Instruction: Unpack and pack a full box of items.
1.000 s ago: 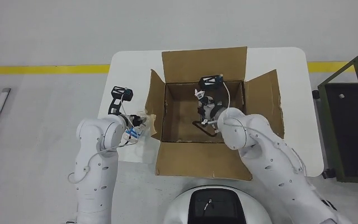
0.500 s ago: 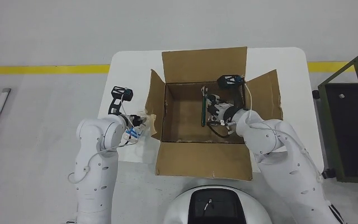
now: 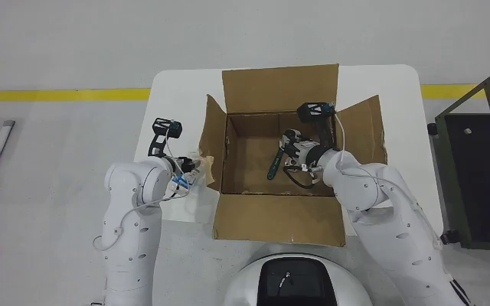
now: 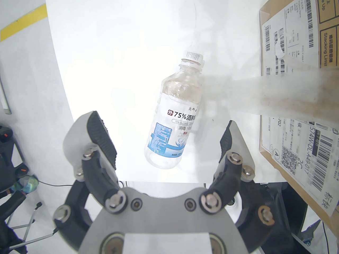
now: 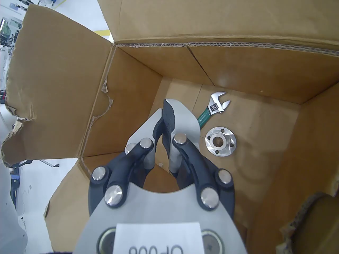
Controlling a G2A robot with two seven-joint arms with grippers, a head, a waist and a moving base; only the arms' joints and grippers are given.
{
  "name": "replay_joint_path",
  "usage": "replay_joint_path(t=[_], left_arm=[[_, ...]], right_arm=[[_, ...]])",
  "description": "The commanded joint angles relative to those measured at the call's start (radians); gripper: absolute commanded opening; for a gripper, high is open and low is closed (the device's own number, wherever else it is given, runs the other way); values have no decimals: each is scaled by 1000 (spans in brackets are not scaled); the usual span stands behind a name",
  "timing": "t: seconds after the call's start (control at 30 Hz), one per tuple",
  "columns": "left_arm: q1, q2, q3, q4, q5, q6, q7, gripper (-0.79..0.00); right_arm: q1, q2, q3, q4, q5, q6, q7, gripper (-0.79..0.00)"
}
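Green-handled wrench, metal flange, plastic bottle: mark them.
Green-handled wrench (image 5: 215, 105), right wrist view, head.
Round metal flange (image 5: 227, 139), right wrist view, face.
Clear plastic bottle (image 4: 173, 130), left wrist view, label.

The top view looks down from above the arms onto the counter (image 3: 176, 92) and the open cardboard box (image 3: 279, 88). The left wrist view sits close over the counter beside the box's outer wall. The right wrist view looks into the box interior, which the top view also covers.
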Motion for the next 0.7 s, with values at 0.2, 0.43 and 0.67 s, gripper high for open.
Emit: replay_joint_path(t=[0.2,0.43,0.67], left_arm=[[0,0,0,0,0,0,0,0],[0,0,0,0,0,0,0,0],[0,0,0,0,0,0,0,0]], right_arm=[[37,1,-47,-11,-168,127,55,-785],[180,-28,-165,51,-279,366,181,-785],[192,-30,-171,58,-281,371,186,-785]])
